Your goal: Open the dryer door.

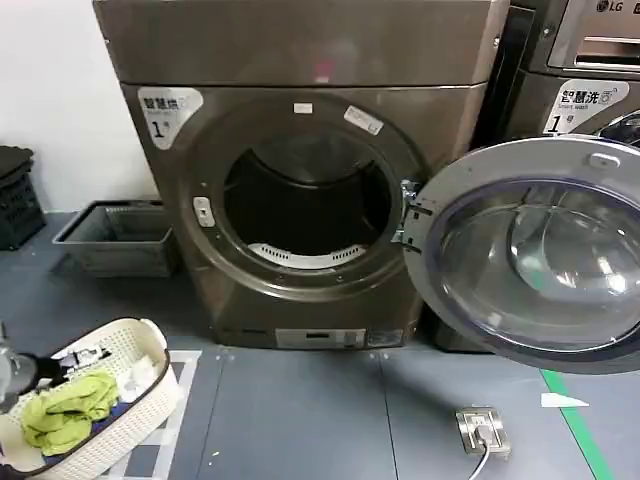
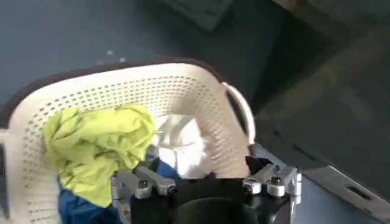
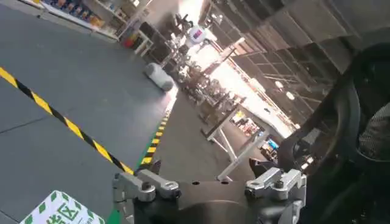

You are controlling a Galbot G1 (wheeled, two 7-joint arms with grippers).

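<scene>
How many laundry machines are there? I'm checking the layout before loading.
2. The bronze-brown dryer stands in the middle with the dryer door swung open to its right; the LG-logo machine stands at the far right, partly hidden behind that door.

White sticker (image 1: 168, 108) at upper left of bronze-brown dryer front (image 1: 160, 190): Chinese characters over large "1", small mark beside it. Neighbouring machine (image 1: 575, 60) at far right: "LG" logo (image 1: 607, 7) near top; white label (image 1: 588, 105) below with Chinese characters and "1". Small stickers above dryer opening too small to read. Green-and-white floor sign (image 3: 61, 210) in right wrist view: Chinese characters, partly cut off
</scene>
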